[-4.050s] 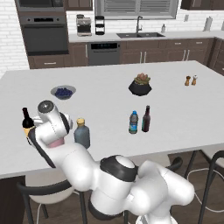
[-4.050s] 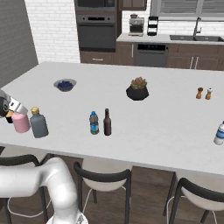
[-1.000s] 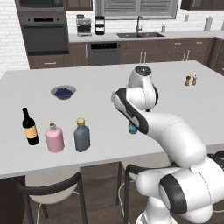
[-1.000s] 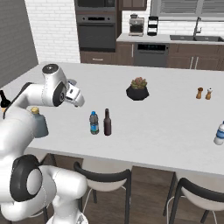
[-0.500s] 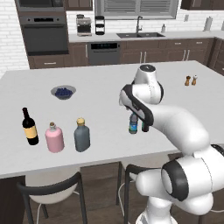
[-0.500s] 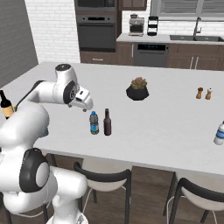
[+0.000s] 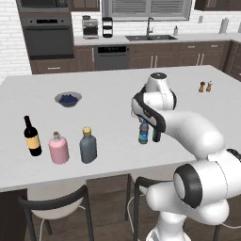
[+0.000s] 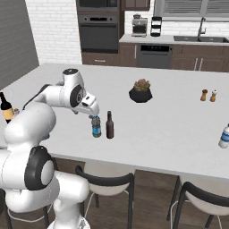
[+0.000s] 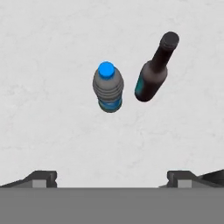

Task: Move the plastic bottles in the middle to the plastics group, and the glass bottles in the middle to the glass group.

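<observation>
Gripper has swung across from the left side of the counter, where the pink bottle now stands in the lower left of the left base view, between the wine bottle and the grey flask. So one glass bottle looks done, and the arm has come for the next one. Now the gripper hangs right above the little water bottle, near the middle of both base views. Its two fingers are spread wide and hold nothing. In the hand view the water bottle's blue cap sits a bit above the middle of the frame, up from the two finger tips at the bottom corners. The slim dark bottle stands just beside it, to its right. Far off at the right edge of the right base view waits another plastic bottle.
</observation>
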You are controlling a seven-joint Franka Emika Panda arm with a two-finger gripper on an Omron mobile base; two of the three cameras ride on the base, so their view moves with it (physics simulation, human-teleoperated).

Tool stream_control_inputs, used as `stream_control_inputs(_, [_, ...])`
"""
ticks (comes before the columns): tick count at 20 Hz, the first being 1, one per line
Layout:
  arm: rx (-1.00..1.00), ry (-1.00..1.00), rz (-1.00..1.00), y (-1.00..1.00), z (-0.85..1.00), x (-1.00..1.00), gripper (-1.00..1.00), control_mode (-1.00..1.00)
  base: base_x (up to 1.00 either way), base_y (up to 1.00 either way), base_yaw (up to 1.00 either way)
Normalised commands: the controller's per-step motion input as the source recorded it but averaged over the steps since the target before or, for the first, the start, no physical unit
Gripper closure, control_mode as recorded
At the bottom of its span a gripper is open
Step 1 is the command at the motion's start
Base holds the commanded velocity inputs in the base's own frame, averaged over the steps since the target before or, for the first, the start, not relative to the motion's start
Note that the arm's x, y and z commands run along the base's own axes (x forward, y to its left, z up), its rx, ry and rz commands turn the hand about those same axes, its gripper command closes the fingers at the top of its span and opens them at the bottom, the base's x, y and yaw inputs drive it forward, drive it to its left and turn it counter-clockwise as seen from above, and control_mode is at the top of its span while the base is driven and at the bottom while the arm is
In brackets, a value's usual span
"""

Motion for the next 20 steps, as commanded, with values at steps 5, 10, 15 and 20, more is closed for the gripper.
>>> stream_control_inputs(5, [0.00,-0.04,0.00,-0.20,-0.29,0.05,-1.00,-1.00,0.00,0.00,0.00])
stream_control_inputs(10, [0.00,-0.05,0.00,0.00,-0.04,0.00,-1.00,-1.00,0.00,0.00,0.00])
stream_control_inputs(15, [0.00,-0.03,-0.01,0.03,-0.01,0.03,-1.00,-1.00,0.00,0.00,0.00])
stream_control_inputs(20, [0.00,0.00,-0.08,0.17,0.00,0.21,-1.00,-1.00,0.00,0.00,0.00])
